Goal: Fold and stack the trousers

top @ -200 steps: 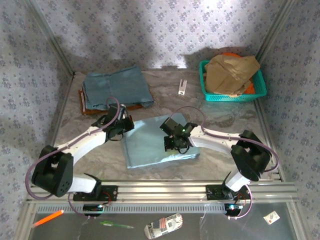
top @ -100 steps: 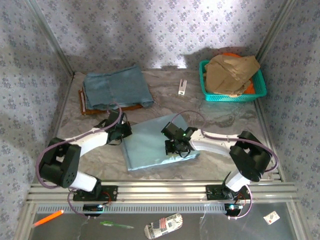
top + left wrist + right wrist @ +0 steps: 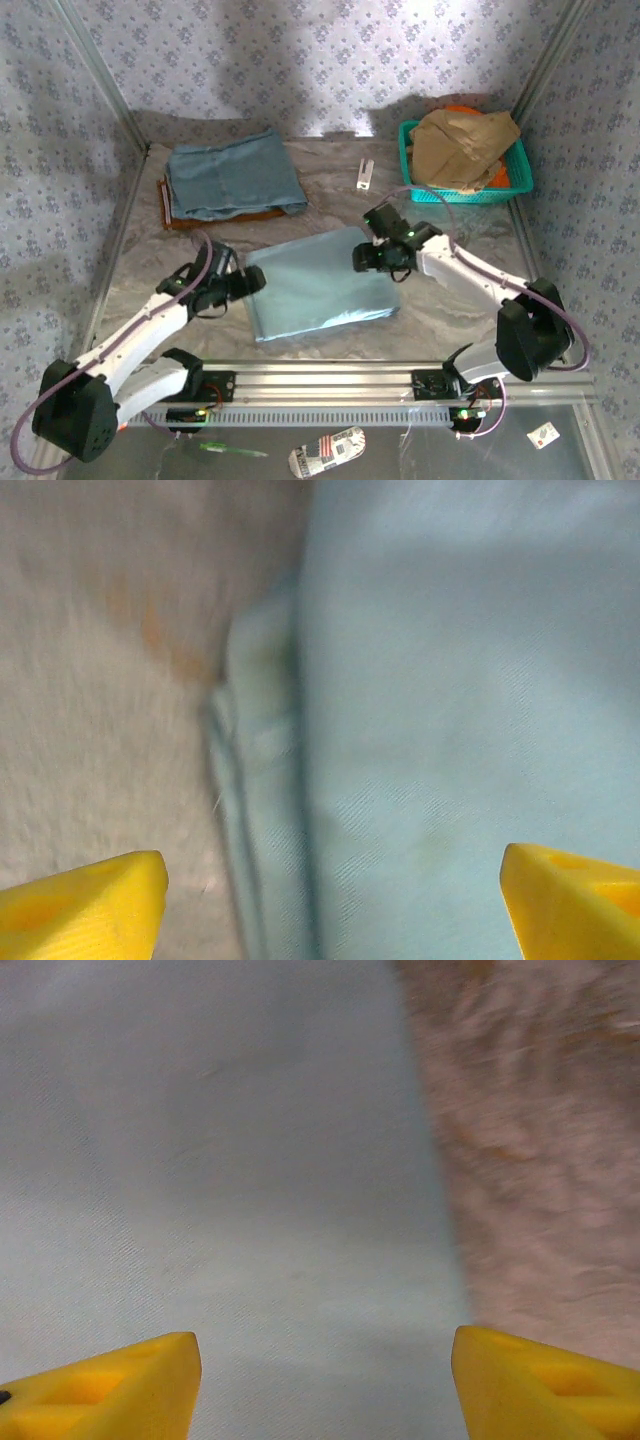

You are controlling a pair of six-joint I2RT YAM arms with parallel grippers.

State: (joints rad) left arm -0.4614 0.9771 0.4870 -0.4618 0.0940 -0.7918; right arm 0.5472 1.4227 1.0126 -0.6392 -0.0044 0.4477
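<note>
You had the left gripper (image 3: 325,920) and right gripper (image 3: 325,1390) wide open and empty, the folded trousers (image 3: 318,283) lying just beneath each pair of jaws; a low sweep could have snagged an edge and undone the fold.

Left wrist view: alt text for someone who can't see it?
Folded pale blue trousers fill the right side, their layered edge running down beside the table on the left. The left gripper holds nothing, its yellow fingertips apart at the bottom corners.
</note>
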